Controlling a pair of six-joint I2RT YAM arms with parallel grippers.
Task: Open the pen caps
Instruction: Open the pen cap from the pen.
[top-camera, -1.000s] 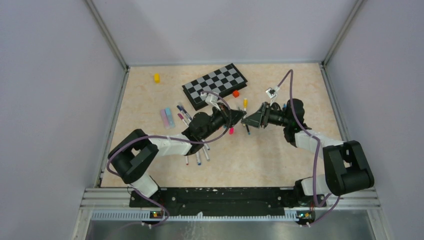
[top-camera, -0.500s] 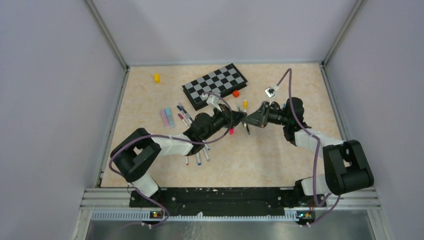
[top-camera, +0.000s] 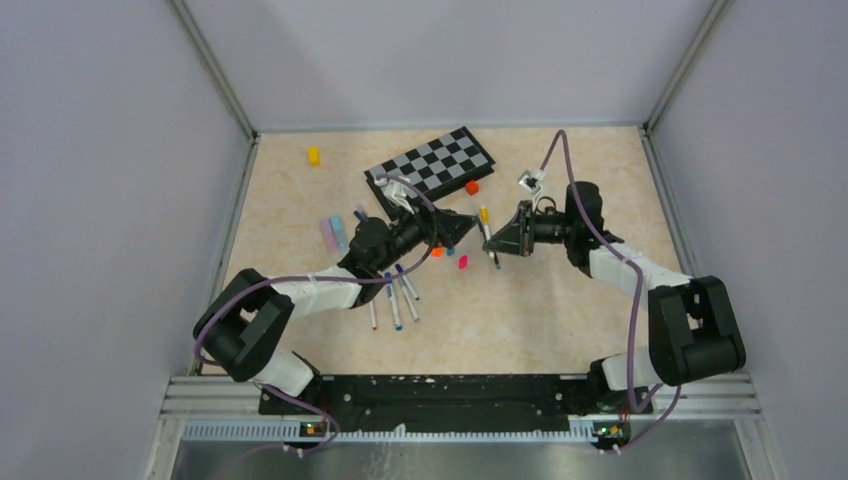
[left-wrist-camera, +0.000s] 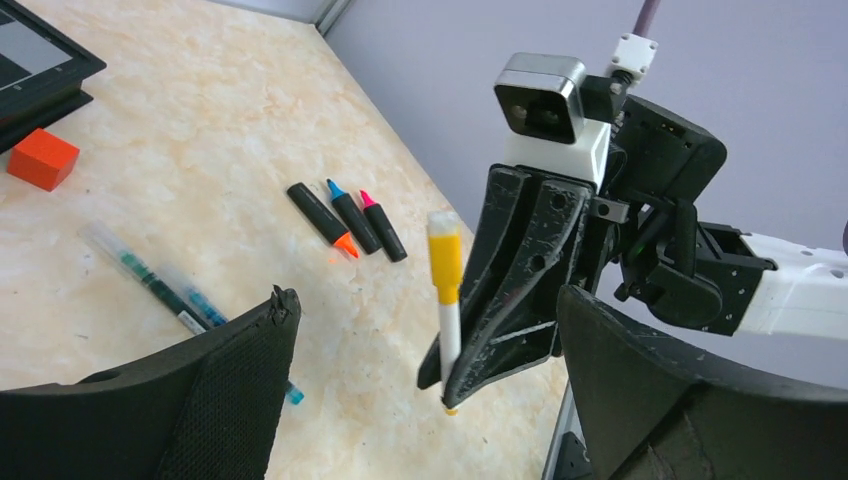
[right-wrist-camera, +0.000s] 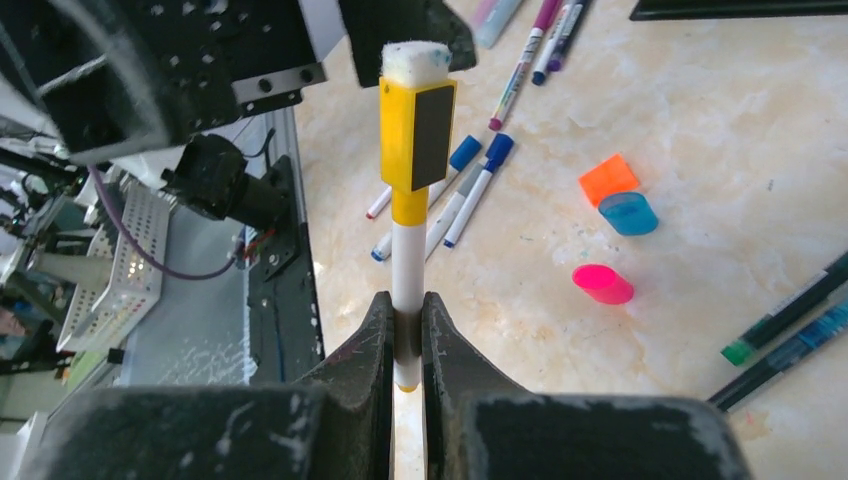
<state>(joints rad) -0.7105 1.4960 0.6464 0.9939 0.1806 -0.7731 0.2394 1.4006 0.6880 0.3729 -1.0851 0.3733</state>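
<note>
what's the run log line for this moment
right claw: shut on pen | yellow cap: still on | left claw: open, clear of pen

Setup's basically a little booth: a plain lilac-grey back wall (top-camera: 450, 60), with a matching left panel (top-camera: 100, 200) and right panel (top-camera: 765, 150), joined at the corners by bare aluminium posts (top-camera: 215, 70). The tabletop (top-camera: 300, 190) is a beige marble-look surface with faint veins. A silver metal rail (top-camera: 450, 430) runs along the near edge. The light is soft and even, with barely any hard shadows.
</note>
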